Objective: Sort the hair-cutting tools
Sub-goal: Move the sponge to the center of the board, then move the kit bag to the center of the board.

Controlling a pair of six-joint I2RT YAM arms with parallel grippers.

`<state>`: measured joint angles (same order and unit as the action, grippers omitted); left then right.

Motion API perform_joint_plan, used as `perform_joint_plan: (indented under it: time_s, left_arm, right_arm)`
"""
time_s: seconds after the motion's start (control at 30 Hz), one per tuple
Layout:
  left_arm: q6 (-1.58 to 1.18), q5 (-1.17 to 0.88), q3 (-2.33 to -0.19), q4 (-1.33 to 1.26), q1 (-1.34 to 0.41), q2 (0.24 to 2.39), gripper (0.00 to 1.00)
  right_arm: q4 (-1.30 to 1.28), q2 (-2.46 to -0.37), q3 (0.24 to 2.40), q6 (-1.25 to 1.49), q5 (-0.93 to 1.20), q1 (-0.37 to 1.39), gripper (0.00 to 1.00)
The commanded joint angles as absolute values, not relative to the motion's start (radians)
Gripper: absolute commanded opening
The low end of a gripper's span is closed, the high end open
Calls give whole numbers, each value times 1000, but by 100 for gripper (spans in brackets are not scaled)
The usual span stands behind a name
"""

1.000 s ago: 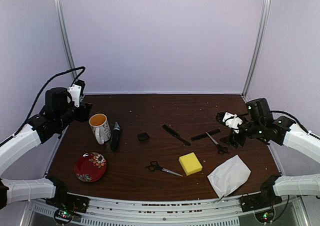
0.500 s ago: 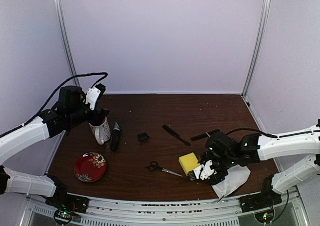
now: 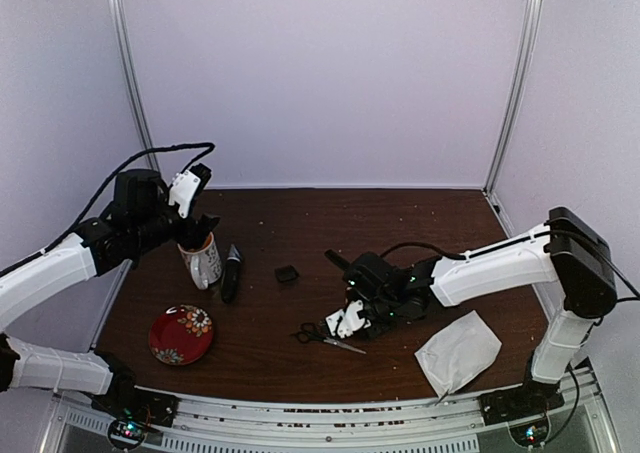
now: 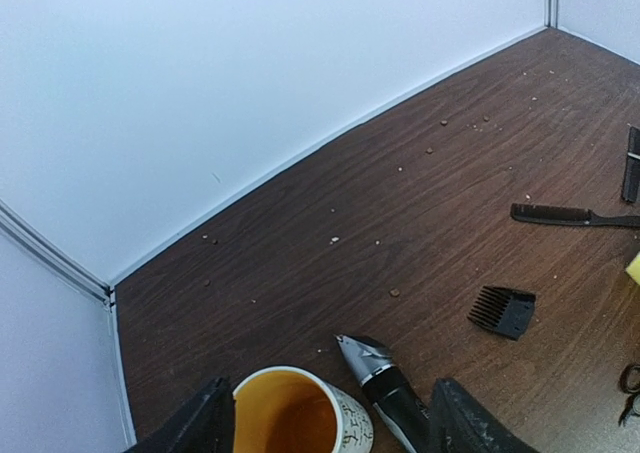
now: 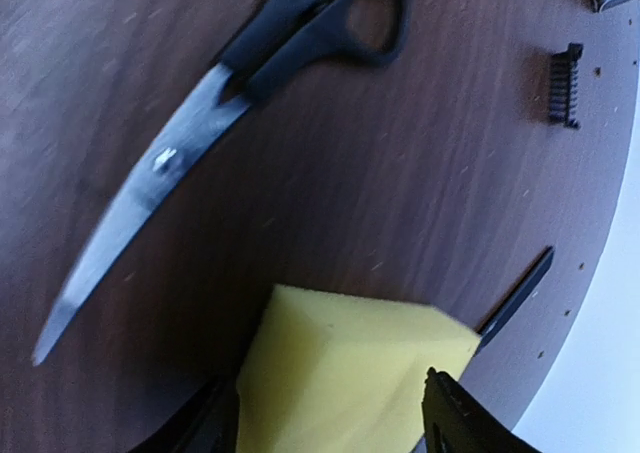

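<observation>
Right hand (image 5: 330, 413) sits low over the middle of the counter (image 3: 300, 208). Its two fingers press against the sides of the yellow sponge (image 5: 350, 363), which fills the gap between them. Left hand (image 4: 330, 418) hovers at the far left with its fingers spread wide, holding nothing. From its wrist camera, the mug (image 4: 290, 413) and the trimmer (image 4: 385, 388) show between the fingers.

The white pouch (image 3: 458, 351) lies near the front right corner, apart from the tools. A red patterned plate (image 3: 181, 334) sits at the front left. The mug stands upright behind the plate, below the left hand. The trimmer lies just right of the mug, its silver head pointing toward the back wall.

One pair of scissors (image 3: 322, 337) lies flat just in front of the right hand, close beside the sponge. One slim black comb (image 4: 570, 215) lies behind the right arm. A second comb (image 4: 632, 163) shows at the edge of the left wrist view. The small black square piece (image 3: 287, 273), toothed along one side, lies between the trimmer and the nearer comb, touching neither.
</observation>
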<state>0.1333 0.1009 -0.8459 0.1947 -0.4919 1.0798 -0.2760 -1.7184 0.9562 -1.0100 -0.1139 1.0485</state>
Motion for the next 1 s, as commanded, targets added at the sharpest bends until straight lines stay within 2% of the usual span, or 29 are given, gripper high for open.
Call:
perform_joint_plan:
  time_s: [0.0, 0.1, 0.2, 0.33, 0.47, 0.7, 0.87, 0.97]
  left_arm:
    - [147, 81, -878, 146, -497, 1061, 70]
    - [149, 81, -877, 146, -497, 1063, 70]
    - [148, 78, -876, 146, -497, 1062, 70]
    - [148, 73, -877, 146, -497, 1057, 70]
    - [147, 60, -881, 146, -498, 1058, 70]
    - [140, 20, -891, 147, -497, 1067, 70]
    - [138, 0, -907, 166, -498, 1099, 69]
    - [142, -1, -911, 173, -497, 1114, 68]
  right_arm:
    - [-189, -1837, 1149, -1031, -150, 1030, 62]
    - [-231, -1928, 1293, -1010, -122, 1011, 60]
    - [-283, -1947, 1362, -972, -46, 991, 63]
    - [-395, -1837, 1358, -888, 117, 964, 70]
    - [-566, -1648, 1282, -867, 259, 918, 70]
    - [-739, -1304, 992, -920, 270, 842, 61]
    - [-874, -1137, 847, -995, 210, 833, 47]
    - [-961, -1073, 798, -1028, 218, 833, 42]
